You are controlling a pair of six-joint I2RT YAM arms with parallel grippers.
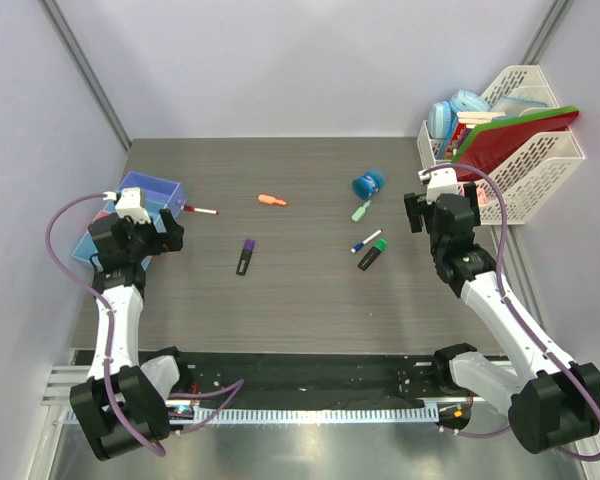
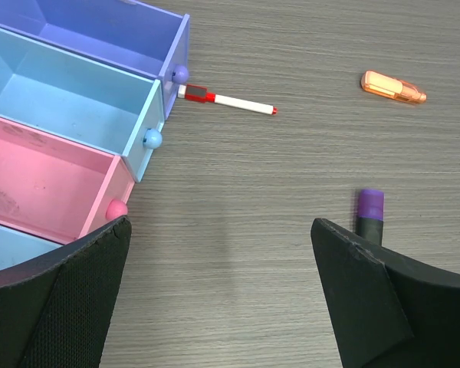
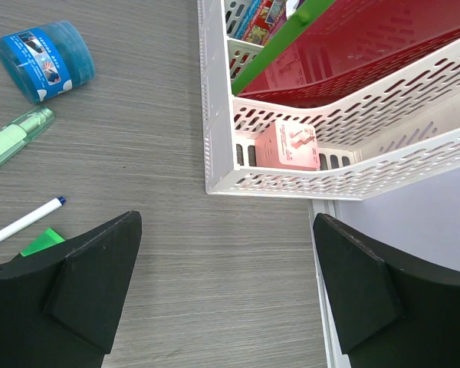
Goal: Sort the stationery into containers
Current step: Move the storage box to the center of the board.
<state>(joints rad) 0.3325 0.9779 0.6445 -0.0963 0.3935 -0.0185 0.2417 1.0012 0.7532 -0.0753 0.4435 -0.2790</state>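
Your left pincer [image 2: 221, 228] stands wide with nothing between its fingers, hanging over the surface [image 1: 300, 320] just beside the row of bins [image 2: 149, 115] at the left edge. Its wrist view shows you four bins side by side: the purple-blue bin [image 2: 176, 46], a light blue one, a pink one and another light blue one, partly hidden behind a finger. The red-capped pen [image 2: 226, 100] lies on the surface with its cap end close to the purple-blue bin's knob; you cannot tell whether they touch. The orange bit [image 2: 392, 86] lies farther right, well apart from the bins. The purple highlighter [image 2: 370, 211] lies near the other finger, its lower part hidden behind it.

Your right pincer [image 3: 226, 222] is spread wide too and holds nothing, near the white lattice rack [image 3: 215, 115] at the far right corner. The rack carries a red folder [image 3: 353, 46] and a green folder [image 3: 284, 42], both leaning. Left of the rack the blue roll [image 3: 44, 60] lies on its side, with the pale-green bit [image 3: 17, 136] just beside it. The blue-capped pen [image 3: 23, 222] and green highlighter [image 3: 42, 241] lie close together nearer the pincer, the highlighter partly behind a finger. All the stationery you can see lies on the surface, outside the bins.
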